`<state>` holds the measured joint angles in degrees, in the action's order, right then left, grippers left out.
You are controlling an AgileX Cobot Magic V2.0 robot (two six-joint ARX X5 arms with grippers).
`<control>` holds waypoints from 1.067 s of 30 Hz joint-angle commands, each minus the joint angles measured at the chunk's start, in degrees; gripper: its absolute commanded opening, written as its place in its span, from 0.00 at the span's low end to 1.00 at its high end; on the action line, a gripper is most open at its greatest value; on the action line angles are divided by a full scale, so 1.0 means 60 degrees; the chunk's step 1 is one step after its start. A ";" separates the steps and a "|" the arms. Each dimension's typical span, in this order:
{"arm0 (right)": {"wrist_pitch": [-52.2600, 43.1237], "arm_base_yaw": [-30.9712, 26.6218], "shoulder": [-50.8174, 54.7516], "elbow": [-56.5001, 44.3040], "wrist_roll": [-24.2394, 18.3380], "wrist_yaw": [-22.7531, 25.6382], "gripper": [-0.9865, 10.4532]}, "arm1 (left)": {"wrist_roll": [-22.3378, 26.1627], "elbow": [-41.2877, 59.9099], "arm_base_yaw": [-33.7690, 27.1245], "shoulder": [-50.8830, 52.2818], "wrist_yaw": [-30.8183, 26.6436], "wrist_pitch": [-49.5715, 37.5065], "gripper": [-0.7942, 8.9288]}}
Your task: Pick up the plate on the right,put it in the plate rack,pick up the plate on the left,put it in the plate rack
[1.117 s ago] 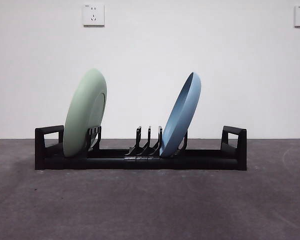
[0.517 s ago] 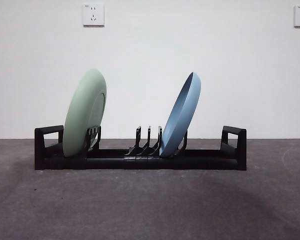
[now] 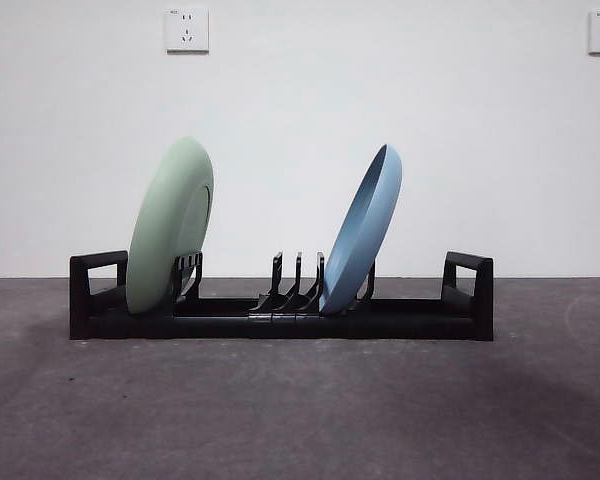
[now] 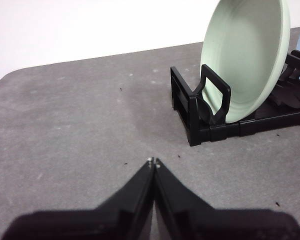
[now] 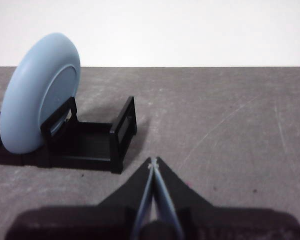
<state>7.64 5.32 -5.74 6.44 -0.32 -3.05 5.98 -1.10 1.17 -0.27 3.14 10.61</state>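
The long black plate rack [image 3: 280,318] stands across the middle of the table in the front view. A pale green plate [image 3: 170,226] leans upright in its slots near the left end, and a blue plate [image 3: 363,230] leans in the slots right of centre. The left wrist view has the green plate [image 4: 245,55] standing in the rack [image 4: 200,105], with my left gripper [image 4: 153,161] shut, empty and well short of the rack's end. In the right wrist view the blue plate [image 5: 37,95] stands in the rack [image 5: 122,127]; my right gripper [image 5: 152,161] is shut, empty, apart from it.
Grey table surface [image 3: 300,410] lies in front of the rack. Behind is a white wall with two sockets [image 3: 186,29]. Neither arm shows in the front view.
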 commanded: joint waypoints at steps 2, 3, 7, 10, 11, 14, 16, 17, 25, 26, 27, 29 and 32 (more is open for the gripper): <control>-0.0120 0.0000 0.0568 -0.0525 0.0361 -0.0011 0.09 | -0.0044 0.0153 -0.0029 0.0022 -0.0015 -0.0047 0.08; -0.0120 0.0000 0.0772 -0.0667 0.0430 -0.0011 0.09 | -0.0044 0.0153 -0.0029 0.0025 -0.0015 -0.0051 0.08; -0.0120 0.0000 0.0947 -0.1020 0.0761 -0.0007 0.09 | -0.0044 0.0153 -0.0029 0.0022 -0.0015 -0.0051 0.08; 0.0426 0.0007 0.0947 -0.1020 0.0965 -0.0018 0.09 | -0.0044 0.0153 -0.0025 0.0022 -0.0011 -0.0055 0.08; 0.0474 0.0007 0.0947 -0.1020 0.0976 -0.0015 0.09 | -0.0044 0.0149 -0.0025 0.0018 -0.0011 -0.0055 0.08; 0.0463 0.0007 0.0947 -0.1020 0.1144 -0.0022 0.09 | -0.0044 0.0149 -0.0025 0.0018 -0.0015 -0.0055 0.08; 0.0459 0.0007 0.0929 -0.1016 0.1665 -0.0004 0.09 | -0.0044 0.0149 -0.0025 0.0018 -0.0015 -0.0055 0.08; 0.0459 0.0007 0.0911 -0.1016 0.1752 0.0022 0.09 | -0.0044 0.0149 -0.0025 0.0018 -0.0015 -0.0055 0.08; 0.0452 0.0007 0.0896 -0.1009 0.1723 0.0066 0.09 | -0.0044 0.0149 -0.0025 0.0018 -0.0011 -0.0055 0.08; 0.0452 0.0007 0.0896 -0.1009 0.1723 0.0066 0.09 | -0.0044 0.0149 -0.0025 0.0018 -0.0015 -0.0055 0.08; 0.0452 0.0007 0.0892 -0.1009 0.1723 0.0062 0.09 | -0.0044 0.0149 -0.0025 0.0018 -0.0015 -0.0055 0.08; 0.0452 0.0007 0.0892 -0.1009 0.1723 0.0066 0.09 | -0.0044 0.0149 -0.0025 0.0018 -0.0015 -0.0055 0.08; 0.0452 0.0007 0.0892 -0.1009 0.1723 0.0062 0.09 | -0.0044 0.0149 -0.0025 0.0018 -0.0015 -0.0055 0.08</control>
<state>9.80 5.34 -0.36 0.95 9.50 -2.83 5.98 -1.08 1.17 -0.27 3.11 10.59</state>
